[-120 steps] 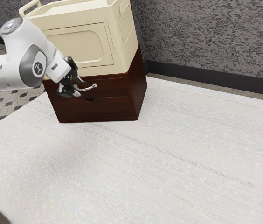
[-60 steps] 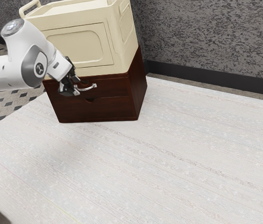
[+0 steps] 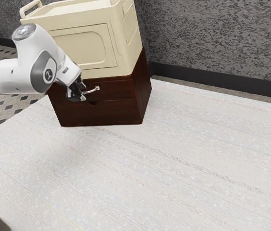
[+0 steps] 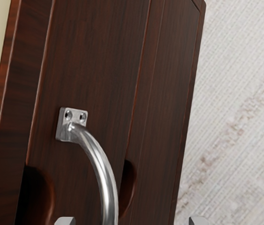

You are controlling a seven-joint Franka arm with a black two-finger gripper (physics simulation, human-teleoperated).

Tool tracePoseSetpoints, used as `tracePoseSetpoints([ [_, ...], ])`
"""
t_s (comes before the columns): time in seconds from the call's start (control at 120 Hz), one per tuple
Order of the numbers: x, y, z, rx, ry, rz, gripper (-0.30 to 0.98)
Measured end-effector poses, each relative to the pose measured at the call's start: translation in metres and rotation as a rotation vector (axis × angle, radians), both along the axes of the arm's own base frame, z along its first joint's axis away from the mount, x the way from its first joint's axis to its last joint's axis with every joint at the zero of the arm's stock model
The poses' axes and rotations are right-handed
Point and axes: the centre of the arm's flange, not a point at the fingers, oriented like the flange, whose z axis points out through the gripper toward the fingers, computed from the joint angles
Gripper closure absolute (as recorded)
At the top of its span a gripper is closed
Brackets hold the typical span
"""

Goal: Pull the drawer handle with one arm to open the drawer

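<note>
Black gripper [image 3: 81,92], jaws apart, at the handle [image 4: 105,173] of a closed upper drawer [image 3: 118,89].
Shifted toward the exterior view's right since the earlier frame, hand turned; cabinet [image 3: 104,114] unmoved; silver bar lined up between the fingertips, nearer the crate-side one, a wider gap to the other; cream crate [image 3: 85,45] above the jaws, its lower edge near; pale tabletop [image 3: 140,168] spreading below and beyond them; handle's near end cut off in the wrist view, bar perhaps not yet fully between the pads.
</note>
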Motion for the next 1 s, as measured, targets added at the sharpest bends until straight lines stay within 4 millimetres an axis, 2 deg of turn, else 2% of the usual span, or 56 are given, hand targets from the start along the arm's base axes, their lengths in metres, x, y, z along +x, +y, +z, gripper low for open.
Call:
tracePoseSetpoints([
  [0.367, 0.003, 0.002, -0.010, -0.006, 0.011, 0.020, 0.46],
  [0.733, 0.001, 0.001, -0.009, -0.013, 0.010, 0.031, 0.56],
  [1.0, -0.005, -0.008, -0.009, -0.027, 0.020, 0.025, 0.58],
])
